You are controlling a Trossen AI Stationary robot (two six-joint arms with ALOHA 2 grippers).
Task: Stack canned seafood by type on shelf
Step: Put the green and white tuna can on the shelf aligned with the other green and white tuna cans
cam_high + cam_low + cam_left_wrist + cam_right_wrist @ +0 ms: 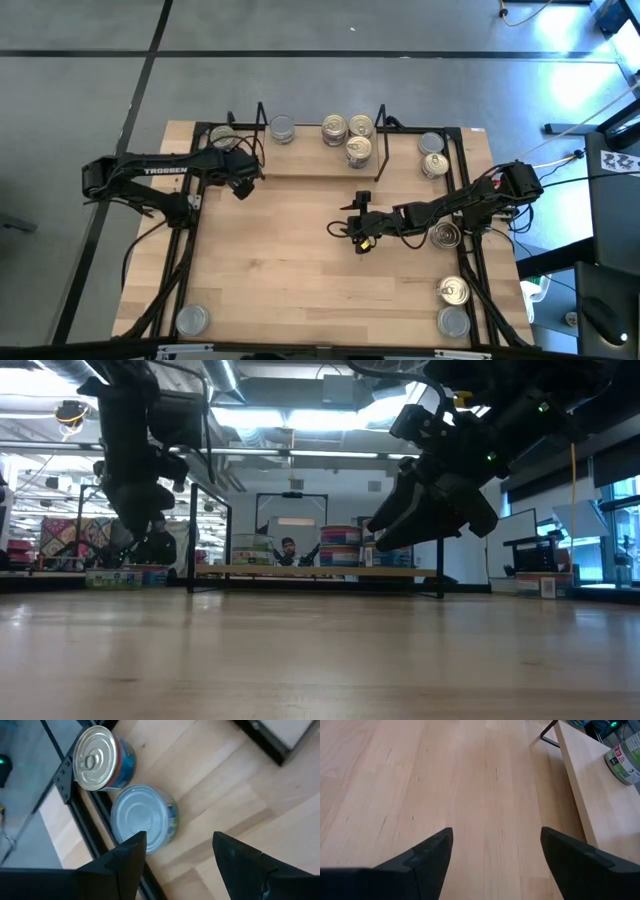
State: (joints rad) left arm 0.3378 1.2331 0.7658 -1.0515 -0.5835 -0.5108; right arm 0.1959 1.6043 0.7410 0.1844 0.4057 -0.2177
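Your left tool [243,186] hangs w/ fingers spread and nothing in them, just off the shelf's [300,168] left end. In its wrist view a grey-top tin [142,818] sits right ahead of the fingertips [136,851], touching or nearly touching a gold pull-tab tin [97,759] beside it; both are by the black frame bar at the far-left of the tabletop [300,270]. Your right tool [352,228] hovers over bare wood mid-tabletop, near side of the shelf, also released and empty; its wrist view shows the shelf board edge w/ one tin [625,760] on it. On the shelf you've got one grey-top tin [283,129] toward the left and three gold tops [348,134] clustered right of centre. Off the shelf: two tins far right [432,156], one gold top [445,235] under the right arm, two more near-right [454,305], and one grey top [191,320] near-left. A person [288,550] shows in the room beyond, low view.
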